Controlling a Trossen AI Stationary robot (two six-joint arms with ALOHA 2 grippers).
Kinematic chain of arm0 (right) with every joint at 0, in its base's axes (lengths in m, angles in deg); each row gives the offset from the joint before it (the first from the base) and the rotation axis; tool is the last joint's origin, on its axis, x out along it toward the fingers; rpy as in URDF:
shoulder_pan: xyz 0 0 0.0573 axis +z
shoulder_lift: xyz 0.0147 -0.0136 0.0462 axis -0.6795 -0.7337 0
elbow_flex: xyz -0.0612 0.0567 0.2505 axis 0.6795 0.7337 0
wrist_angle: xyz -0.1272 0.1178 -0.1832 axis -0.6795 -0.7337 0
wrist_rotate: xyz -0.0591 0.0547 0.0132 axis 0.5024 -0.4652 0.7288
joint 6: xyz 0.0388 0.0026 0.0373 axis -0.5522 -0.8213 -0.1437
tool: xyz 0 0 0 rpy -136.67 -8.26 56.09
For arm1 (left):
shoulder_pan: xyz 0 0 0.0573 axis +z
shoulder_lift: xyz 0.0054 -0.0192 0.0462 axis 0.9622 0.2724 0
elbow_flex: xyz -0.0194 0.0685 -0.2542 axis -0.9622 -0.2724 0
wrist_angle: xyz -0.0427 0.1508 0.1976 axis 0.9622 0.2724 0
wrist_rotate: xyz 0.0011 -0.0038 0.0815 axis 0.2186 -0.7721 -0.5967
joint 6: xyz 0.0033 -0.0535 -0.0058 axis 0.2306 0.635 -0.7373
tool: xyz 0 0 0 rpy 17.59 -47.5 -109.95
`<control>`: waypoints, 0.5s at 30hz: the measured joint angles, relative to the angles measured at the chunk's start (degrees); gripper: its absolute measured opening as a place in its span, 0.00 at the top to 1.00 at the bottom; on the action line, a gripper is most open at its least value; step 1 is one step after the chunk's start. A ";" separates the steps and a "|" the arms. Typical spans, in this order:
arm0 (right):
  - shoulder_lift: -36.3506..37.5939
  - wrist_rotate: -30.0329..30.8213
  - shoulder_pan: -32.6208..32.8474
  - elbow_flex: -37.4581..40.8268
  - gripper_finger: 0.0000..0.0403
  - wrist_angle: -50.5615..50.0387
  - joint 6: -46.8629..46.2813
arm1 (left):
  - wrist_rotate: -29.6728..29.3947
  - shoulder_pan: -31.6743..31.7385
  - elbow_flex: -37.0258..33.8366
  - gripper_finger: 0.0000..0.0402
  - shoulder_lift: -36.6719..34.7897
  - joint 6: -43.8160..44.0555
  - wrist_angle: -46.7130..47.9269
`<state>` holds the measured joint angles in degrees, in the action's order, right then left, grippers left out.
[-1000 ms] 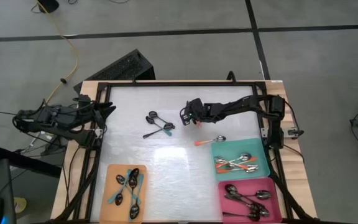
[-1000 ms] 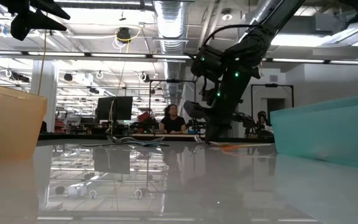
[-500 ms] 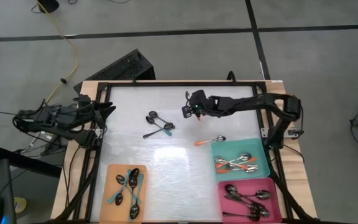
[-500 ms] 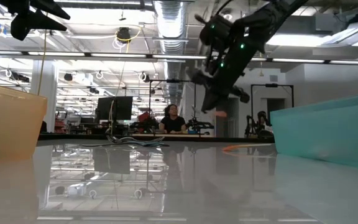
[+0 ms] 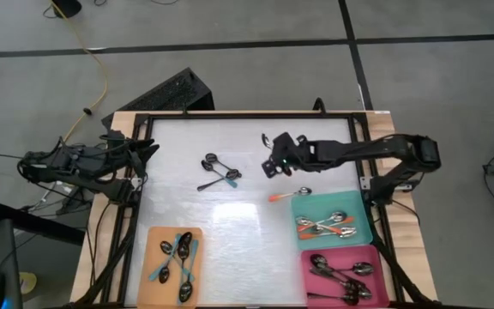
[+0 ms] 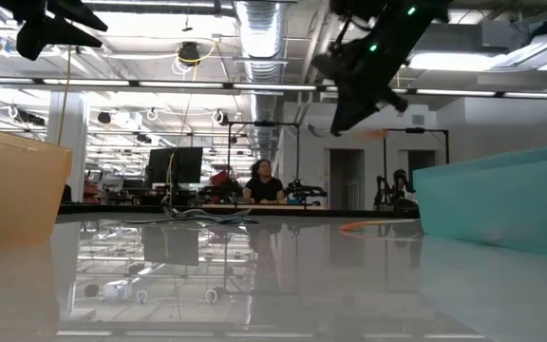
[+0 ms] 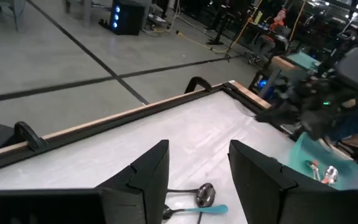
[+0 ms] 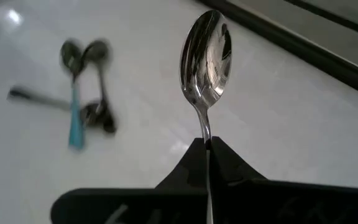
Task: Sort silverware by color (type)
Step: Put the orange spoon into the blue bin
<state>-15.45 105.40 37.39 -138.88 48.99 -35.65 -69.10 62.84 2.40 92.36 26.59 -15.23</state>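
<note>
Orange tray (image 5: 154, 237), teal tray (image 5: 365, 215), pink tray (image 5: 309, 257) — silver spoon bowl (image 8: 205, 57), handle seemingly orange-red.

Desk (image 5: 238, 227): we see a white, glossy top in a black metal frame with a pale wood edge.
Spoon (image 8: 205, 53): polished metal, mirror-bright bowl.
Right hand (image 8: 206, 149): we read matt black fingers.
Trays (image 5: 197, 236): smooth, matt plastic, we think.
Floor (image 5: 230, 77): matt grey.

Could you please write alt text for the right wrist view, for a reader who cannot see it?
The right tool is shut on the neck of a shiny spoon, holding it above the white table with the bowl pointing away from the camera. Farther off, a blurred cluster of spoons lies on the table, one with a teal handle.
</note>
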 joint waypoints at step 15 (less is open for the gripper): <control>8.12 3.18 23.90 0.00 0.99 -22.28 -12.69 | 1.08 0.00 0.00 0.62 0.00 -0.17 0.02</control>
<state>-7.34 108.58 61.29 -138.88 26.70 -48.34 -68.03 62.84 2.40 92.36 26.42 -15.21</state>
